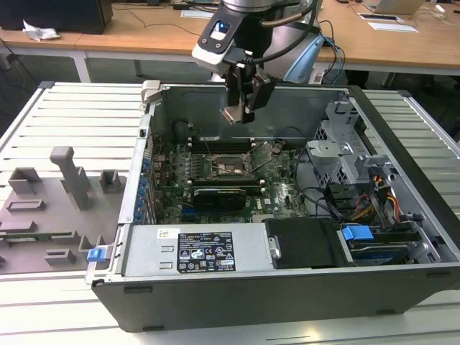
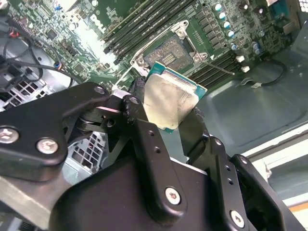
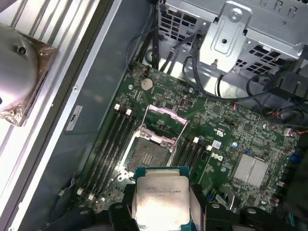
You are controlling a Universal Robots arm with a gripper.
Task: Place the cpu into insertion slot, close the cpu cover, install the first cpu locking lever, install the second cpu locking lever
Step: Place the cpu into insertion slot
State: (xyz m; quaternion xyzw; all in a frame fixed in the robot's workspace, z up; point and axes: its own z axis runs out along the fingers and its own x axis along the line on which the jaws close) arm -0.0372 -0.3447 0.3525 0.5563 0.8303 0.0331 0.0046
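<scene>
An open grey metal computer case lies on its side on a pale slatted table, with a green circuit board at its bottom. One robot arm reaches down into the case from above. Its black two-fingered gripper hangs in the air over the middle of the board, well clear of it. The jaws are clamped on the cpu, a small flat square chip with a dull silvery metal top and a green edge. In both wrist views a black finger presses against each of two opposite sides of the chip. The chip touches nothing else. Under it on the board is the insertion slot, a square dark socket recess with a silvery metal rim, and the recess lies open. The cpu cover, a thin square silvery metal frame with a square window, stands raised on its hinge at one edge of the socket. It is tilted up and away from the recess. Long narrow black memory slots run along both sides of the socket. In the exterior view a long black card stands in the board just in front of the socket. A silvery power supply box with a white label sits along the near wall of the case. A grey moulded fixture tray lies on the table towards the exterior view's left, beside the case.
</scene>
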